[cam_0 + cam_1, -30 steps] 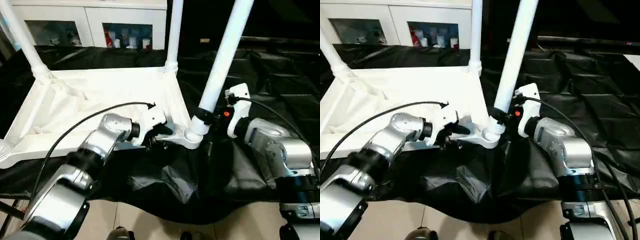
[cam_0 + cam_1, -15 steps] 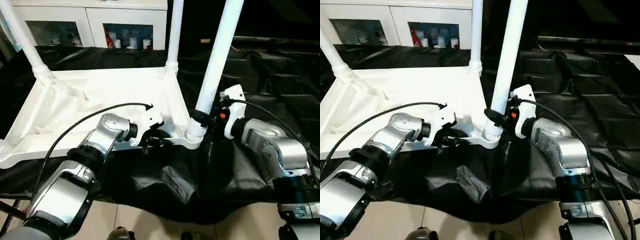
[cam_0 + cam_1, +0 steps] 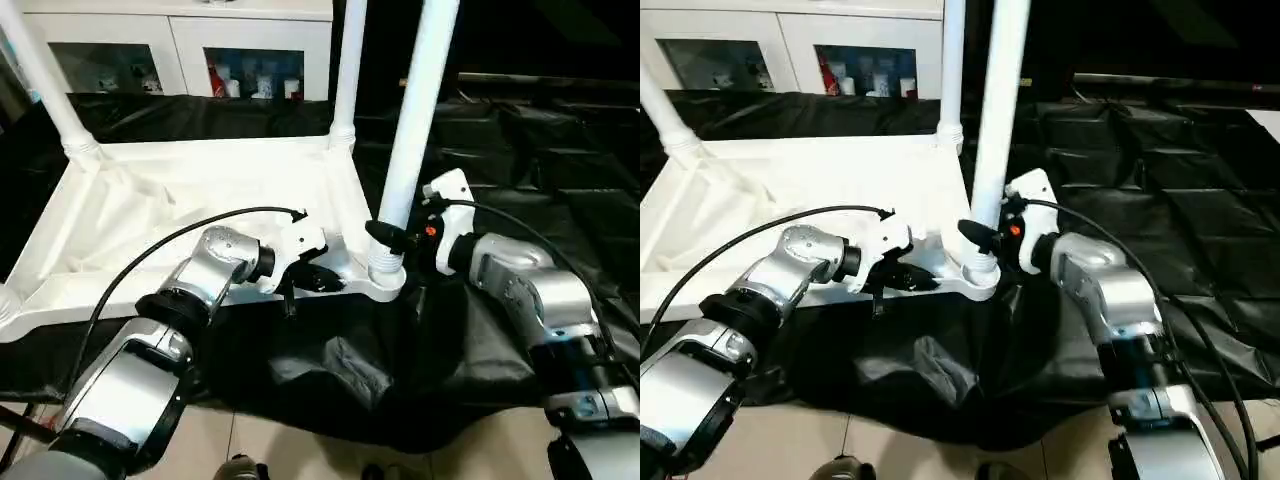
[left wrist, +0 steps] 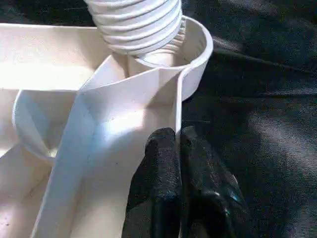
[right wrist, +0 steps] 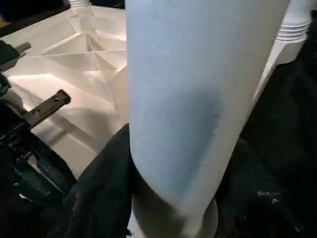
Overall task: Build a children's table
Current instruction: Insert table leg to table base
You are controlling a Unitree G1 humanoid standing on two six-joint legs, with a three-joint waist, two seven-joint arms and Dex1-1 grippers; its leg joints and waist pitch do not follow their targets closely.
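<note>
Lying upside down: white ribbed table top, legs upright, apparently socketed.

The left arm reaches forward with its elbow bent, and its left tool has both black fingers pressed together. The right arm comes in from the right, forearm angled inward, its right tool standing with fingers apart around a white tube.

Head eyes look down; wrist cameras sit close at the corner socket.
</note>
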